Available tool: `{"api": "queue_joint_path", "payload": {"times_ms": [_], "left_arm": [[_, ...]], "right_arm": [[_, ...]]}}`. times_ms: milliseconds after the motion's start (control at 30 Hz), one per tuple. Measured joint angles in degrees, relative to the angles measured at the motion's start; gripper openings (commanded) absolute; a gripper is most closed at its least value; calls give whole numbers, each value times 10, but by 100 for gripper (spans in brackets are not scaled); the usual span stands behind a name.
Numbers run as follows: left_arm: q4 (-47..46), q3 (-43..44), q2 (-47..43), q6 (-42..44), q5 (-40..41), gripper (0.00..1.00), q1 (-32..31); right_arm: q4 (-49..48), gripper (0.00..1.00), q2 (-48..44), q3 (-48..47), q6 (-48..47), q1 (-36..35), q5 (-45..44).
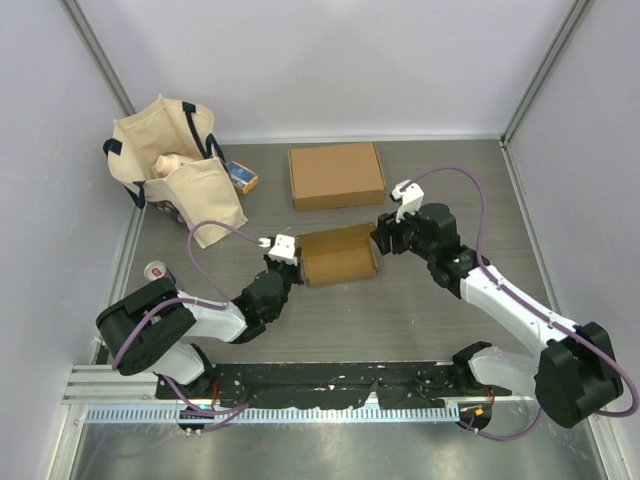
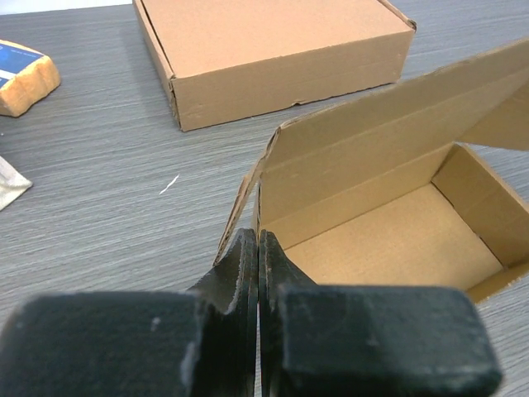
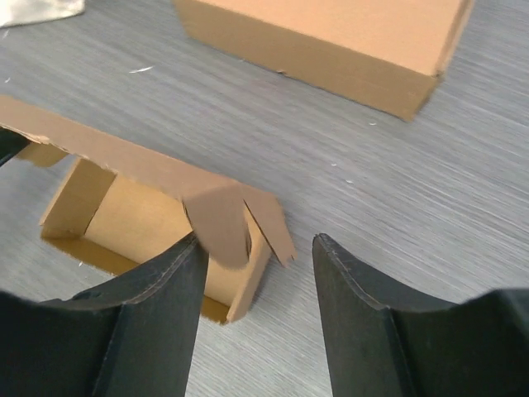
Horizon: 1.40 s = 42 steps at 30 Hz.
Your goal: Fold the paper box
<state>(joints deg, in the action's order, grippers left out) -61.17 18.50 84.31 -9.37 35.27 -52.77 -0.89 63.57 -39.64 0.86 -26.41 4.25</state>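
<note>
The open brown paper box [image 1: 340, 257] lies at the table's middle, its lid flap raised along the far side. My left gripper [image 1: 289, 252] is at the box's left end. In the left wrist view it [image 2: 259, 246] is shut on the left end of the raised lid flap. My right gripper [image 1: 384, 236] is at the box's right end. In the right wrist view it [image 3: 258, 246] is open and holds nothing. The box's right corner tab [image 3: 221, 222] stands between the jaws, next to the left finger [image 3: 178, 281].
A closed brown box [image 1: 336, 175] lies behind the open one and shows in the left wrist view [image 2: 273, 50] and the right wrist view [image 3: 331, 37]. A cloth tote bag [image 1: 170, 160] and a blue-orange pack [image 1: 241, 177] sit at back left.
</note>
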Motion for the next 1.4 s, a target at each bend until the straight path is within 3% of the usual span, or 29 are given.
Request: {"api": "queue_joint_path", "payload": {"times_ms": [167, 300, 367, 467, 567, 667, 833, 967, 1067, 1267, 1400], "left_arm": [[2, 1, 0, 7, -6, 0, 0], [2, 1, 0, 9, -9, 0, 0], [2, 1, 0, 9, -9, 0, 0], [2, 1, 0, 9, -9, 0, 0], [3, 2, 0, 11, -9, 0, 0], [3, 2, 0, 11, -9, 0, 0], [4, 2, 0, 13, -9, 0, 0], [7, 3, 0, 13, -9, 0, 0], [20, 10, -2, 7, -6, 0, 0], [143, 75, -21, -86, 48, 0, 0], [160, 89, -16, -134, 75, 0, -4]], "right_arm": [[-27, 52, 35, 2, -20, 3, 73], [-42, 36, 38, 3, -29, 3, 89], [-42, 37, 45, 0, -32, 3, 91], [-38, 48, 58, -3, -33, 3, 89], [-31, 47, 59, -3, -34, 3, 75], [-24, 39, 59, -3, -35, 3, 63], [-20, 34, 73, -3, -36, 0, 50], [-16, 13, 83, -3, -35, -7, 34], [-16, 2, 83, -3, -22, -22, 9], [3, 2, 80, -10, 100, -74, -95], [3, 2, 78, -10, 178, -123, -202]]}}
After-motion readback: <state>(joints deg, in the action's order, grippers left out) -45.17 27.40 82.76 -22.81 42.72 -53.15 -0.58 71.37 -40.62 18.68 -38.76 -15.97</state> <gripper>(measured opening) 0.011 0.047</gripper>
